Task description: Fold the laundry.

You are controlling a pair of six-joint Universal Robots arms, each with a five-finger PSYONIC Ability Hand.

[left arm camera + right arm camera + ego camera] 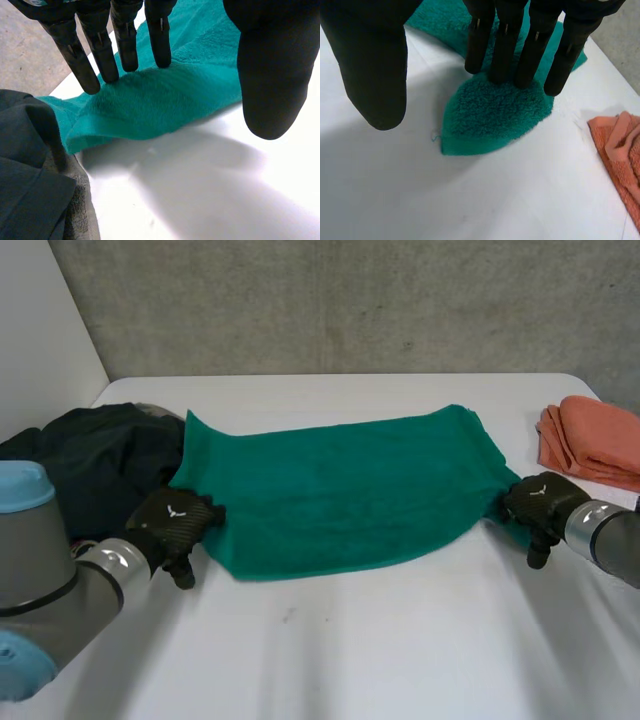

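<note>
**Head view: green towel (340, 490) lying crosswise**

Left hand (175, 520): fingers (127, 45) straight, tips on the towel's end edge, thumb spread clear above the surface (350, 640); nothing gripped.
Right hand (540, 502): likewise straight-fingered, tips on the opposite near corner.
Towel: spread flat between them, long axis running hand to hand.
Dark clothes (90, 460): beyond the left hand.
Orange cloth (595, 440): beyond the right hand.

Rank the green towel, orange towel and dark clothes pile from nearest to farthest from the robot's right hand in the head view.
1. Green terry towel: corner under the right hand.
2. Orange towel: close by, on the right.
3. Dark clothes pile: far left side.
</note>
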